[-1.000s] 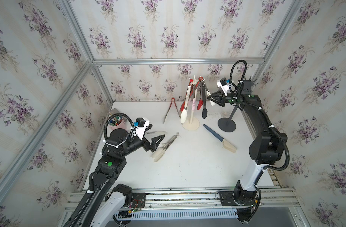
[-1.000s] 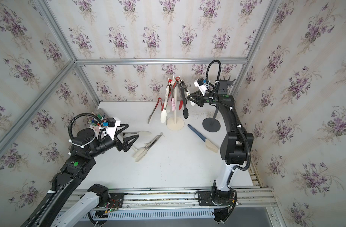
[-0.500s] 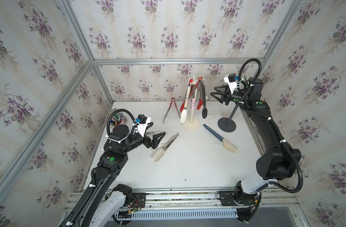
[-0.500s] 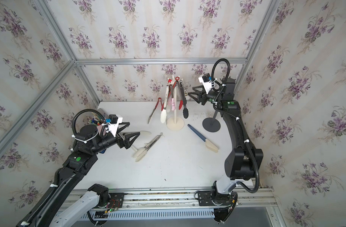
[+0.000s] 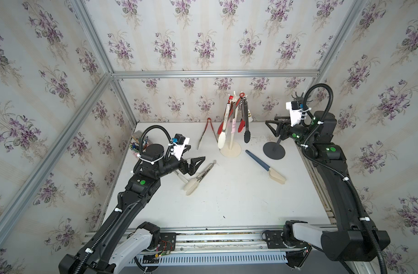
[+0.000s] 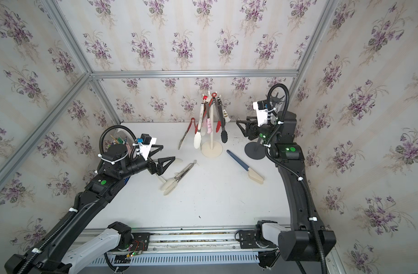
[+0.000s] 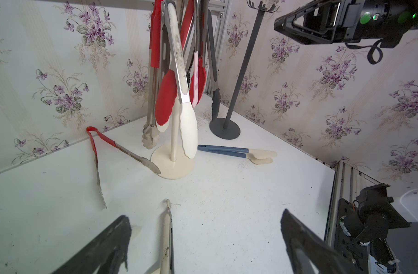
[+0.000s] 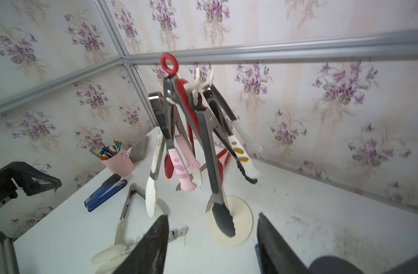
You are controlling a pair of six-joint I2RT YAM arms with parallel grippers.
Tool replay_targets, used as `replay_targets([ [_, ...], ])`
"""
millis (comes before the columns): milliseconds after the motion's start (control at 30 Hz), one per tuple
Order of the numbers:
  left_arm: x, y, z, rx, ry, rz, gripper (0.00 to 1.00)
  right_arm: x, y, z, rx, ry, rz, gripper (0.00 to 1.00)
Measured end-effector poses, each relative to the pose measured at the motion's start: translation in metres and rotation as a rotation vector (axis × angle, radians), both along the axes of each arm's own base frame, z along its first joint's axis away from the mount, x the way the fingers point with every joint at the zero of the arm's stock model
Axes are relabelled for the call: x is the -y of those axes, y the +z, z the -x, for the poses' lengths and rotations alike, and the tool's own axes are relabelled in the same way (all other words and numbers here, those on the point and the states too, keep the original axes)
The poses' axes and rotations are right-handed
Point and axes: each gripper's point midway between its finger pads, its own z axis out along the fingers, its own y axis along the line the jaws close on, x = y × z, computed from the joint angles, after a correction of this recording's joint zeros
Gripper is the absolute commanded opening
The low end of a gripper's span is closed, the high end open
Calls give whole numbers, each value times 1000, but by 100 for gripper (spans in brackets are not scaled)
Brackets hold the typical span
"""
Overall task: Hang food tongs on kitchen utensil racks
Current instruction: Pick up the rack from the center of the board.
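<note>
**Inspector:** Top views first. Where are the tongs sitting?

**Assistant:** In both top views the hanging tongs (image 5: 227, 118) are dangling from the cream rack (image 5: 234, 153) at the back of the table (image 5: 239, 204). The dark grey rack (image 5: 274, 151) is standing just beside it. Red tongs (image 5: 208, 132), blue tongs (image 5: 262, 163) and cream-tipped tongs (image 5: 201, 175) are lying flat on the table.

**Inspector:** Left wrist view?

**Assistant:** The left claw (image 7: 204, 214) is standing spread wide and gripping nothing. The handle end of the cream-tipped tongs is showing between its fingers.

**Inspector:** Right wrist view?

**Assistant:** The right claw (image 8: 212, 214) is standing partly open and holding nothing. It is facing the hanging tongs, with black-tipped tongs (image 8: 212, 161) dangling nearest. A pink cup (image 8: 117, 163) of pens and a blue stapler (image 8: 106, 192) are sitting near each other on the table.
</note>
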Motion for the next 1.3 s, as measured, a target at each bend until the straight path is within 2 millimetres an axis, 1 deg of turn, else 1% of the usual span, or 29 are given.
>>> replay_targets([
  [67, 3, -1, 1, 1, -10, -4, 99, 4, -22, 12, -81, -33, -7, 58],
  [233, 9, -2, 2, 6, -24, -5, 99, 12, -91, 42, -293, -111, -40, 57],
  [333, 10, -3, 2, 6, -25, -7, 99, 17, -118, 54, -356, -168, -75, 59],
  [400, 11, -2, 1, 9, -27, -6, 99, 21, -128, 58, -371, -205, -95, 60],
  [533, 11, -4, 0, 9, -22, -5, 99, 35, -138, 53, -348, -286, -85, 61],
  [733, 8, -2, 4, 25, -14, 0, 99, 75, -151, 36, -258, -433, -62, 61],
  [800, 7, -1, 6, 31, -10, 1, 99, 86, -156, 30, -224, -464, -52, 61],
  [967, 4, -1, 10, 41, 0, 4, 99, 113, -166, 8, -151, -528, -40, 60],
  [1033, 2, 0, 11, 45, 6, 4, 99, 121, -166, -2, -120, -543, -35, 60],
  [1300, -1, 2, 13, 51, 18, 3, 99, 130, -153, -46, 29, -510, -25, 59],
])
